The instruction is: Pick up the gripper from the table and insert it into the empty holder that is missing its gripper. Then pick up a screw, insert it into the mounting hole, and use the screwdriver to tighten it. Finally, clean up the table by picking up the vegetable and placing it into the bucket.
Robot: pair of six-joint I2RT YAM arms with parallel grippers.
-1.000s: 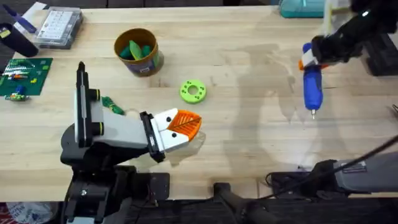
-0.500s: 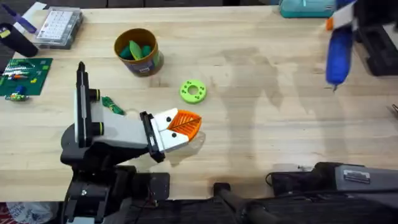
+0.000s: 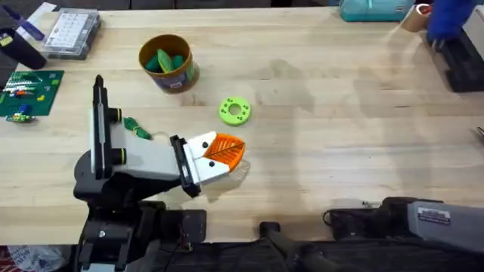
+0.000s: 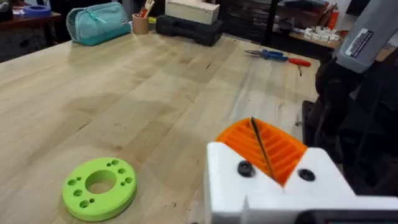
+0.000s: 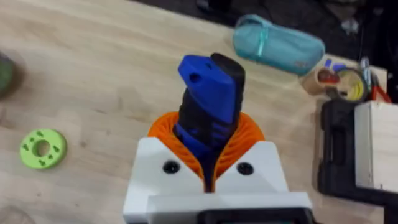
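Wood table [image 3: 318,151], mostly bare. Left gripper [image 3: 227,155] rests low, jaws together on nothing, lime disc [image 3: 235,110] just ahead. Right gripper [image 5: 208,177] clamps screwdriver [image 5: 208,109] upright between its pads. Bucket [image 3: 168,63] and vegetable [image 3: 138,128] behind left jaws.

No text can be read. The white label [image 3: 432,215] on the right arm at five o'clock in the overhead view carries print too small to make out.
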